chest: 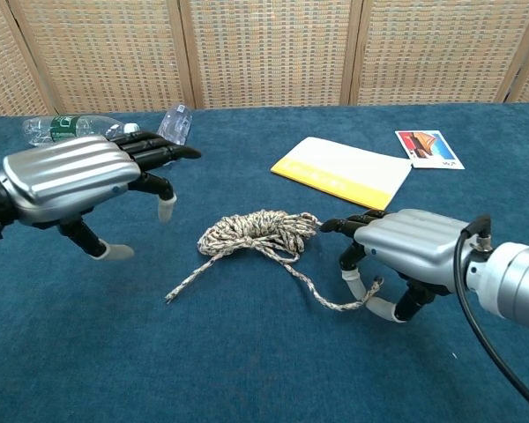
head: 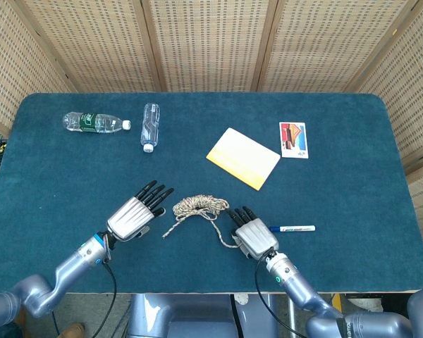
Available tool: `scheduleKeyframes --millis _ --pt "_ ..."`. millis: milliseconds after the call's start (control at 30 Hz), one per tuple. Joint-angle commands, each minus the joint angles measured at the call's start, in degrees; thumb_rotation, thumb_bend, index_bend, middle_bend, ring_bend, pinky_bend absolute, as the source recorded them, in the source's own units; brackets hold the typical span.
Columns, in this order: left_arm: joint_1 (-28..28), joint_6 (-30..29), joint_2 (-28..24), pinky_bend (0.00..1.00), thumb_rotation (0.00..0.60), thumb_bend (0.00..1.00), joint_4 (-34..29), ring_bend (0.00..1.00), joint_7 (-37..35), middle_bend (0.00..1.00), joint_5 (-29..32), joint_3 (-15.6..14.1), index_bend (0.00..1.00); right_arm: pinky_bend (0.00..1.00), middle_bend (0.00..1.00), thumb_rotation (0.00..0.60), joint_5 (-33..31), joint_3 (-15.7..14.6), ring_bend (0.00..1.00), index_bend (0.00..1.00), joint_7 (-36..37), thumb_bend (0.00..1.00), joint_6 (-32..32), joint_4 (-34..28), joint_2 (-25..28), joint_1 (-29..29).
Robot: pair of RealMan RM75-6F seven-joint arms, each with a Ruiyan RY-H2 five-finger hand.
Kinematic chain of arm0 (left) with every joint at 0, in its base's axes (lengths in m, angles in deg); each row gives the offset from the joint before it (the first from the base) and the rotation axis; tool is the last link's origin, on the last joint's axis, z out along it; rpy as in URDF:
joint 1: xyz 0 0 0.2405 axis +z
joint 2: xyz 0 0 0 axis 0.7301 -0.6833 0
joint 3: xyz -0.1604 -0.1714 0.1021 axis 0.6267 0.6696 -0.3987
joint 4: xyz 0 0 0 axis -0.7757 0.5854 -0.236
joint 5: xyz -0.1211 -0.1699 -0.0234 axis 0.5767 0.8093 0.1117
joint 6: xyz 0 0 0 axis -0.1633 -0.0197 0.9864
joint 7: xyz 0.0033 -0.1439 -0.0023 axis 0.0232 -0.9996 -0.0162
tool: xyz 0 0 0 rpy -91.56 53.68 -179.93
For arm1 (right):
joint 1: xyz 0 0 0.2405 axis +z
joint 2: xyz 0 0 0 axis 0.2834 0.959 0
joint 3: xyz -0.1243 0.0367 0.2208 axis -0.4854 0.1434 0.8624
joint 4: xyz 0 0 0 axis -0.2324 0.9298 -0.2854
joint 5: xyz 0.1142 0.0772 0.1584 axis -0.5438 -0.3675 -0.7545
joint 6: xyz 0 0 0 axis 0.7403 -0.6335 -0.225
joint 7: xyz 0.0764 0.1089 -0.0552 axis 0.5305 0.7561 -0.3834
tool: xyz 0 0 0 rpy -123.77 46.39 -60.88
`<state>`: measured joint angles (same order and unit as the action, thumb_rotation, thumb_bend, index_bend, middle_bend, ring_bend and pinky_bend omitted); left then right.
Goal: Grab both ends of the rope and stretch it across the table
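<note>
Two hands flanked the rope [head: 197,207], coiled mid-counter: your right hand [chest: 406,256] curled around one loose end, ready to pull; your left hand [chest: 70,176] hovered spread, empty, near the other.

Lab-like test booth: blue felt table [head: 352,211], wicker screens [head: 204,42] behind.

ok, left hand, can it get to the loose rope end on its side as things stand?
Probably yes. The left hand hovers open just left of the rope, and the free end lies on bare cloth beside it, nothing between. The right hand is at the other end.
</note>
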<state>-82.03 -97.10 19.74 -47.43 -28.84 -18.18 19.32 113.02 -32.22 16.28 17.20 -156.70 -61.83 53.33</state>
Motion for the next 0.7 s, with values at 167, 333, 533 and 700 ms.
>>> scheduleKeyframes --millis 167,333,533,700 --pt "-2.36 -1.54 4.97 0.00 0.600 0.23 6.33 0.00 -2.86 0.00 -2.49 -2.61 0.47 0.00 0.00 0.600 -0.91 0.07 0.00 0.59 -0.37 0.43 0.15 0.38 -0.18 0.22" --pt "-3.38 -1.07 6.80 0.00 0.600 0.24 8.49 0.00 -2.25 0.00 -2.45 -3.42 0.48 0.00 0.00 0.600 -1.10 -0.09 0.00 0.59 -0.66 0.43 0.18 0.64 -0.60 0.39" --pt "-4.83 -0.12 9.19 0.00 0.600 0.24 9.94 0.00 -2.26 0.00 -1.84 -4.13 0.49 0.00 0.00 0.600 -1.48 -0.15 0.00 0.59 -0.29 0.43 0.27 1.11 -0.87 0.44" --pt "-5.31 0.00 10.96 0.00 0.600 0.24 11.86 0.00 -3.31 0.00 -1.28 -4.64 0.50 0.00 0.00 0.600 -1.69 -0.14 0.00 0.59 -0.20 0.43 0.30 1.42 -0.82 0.50"
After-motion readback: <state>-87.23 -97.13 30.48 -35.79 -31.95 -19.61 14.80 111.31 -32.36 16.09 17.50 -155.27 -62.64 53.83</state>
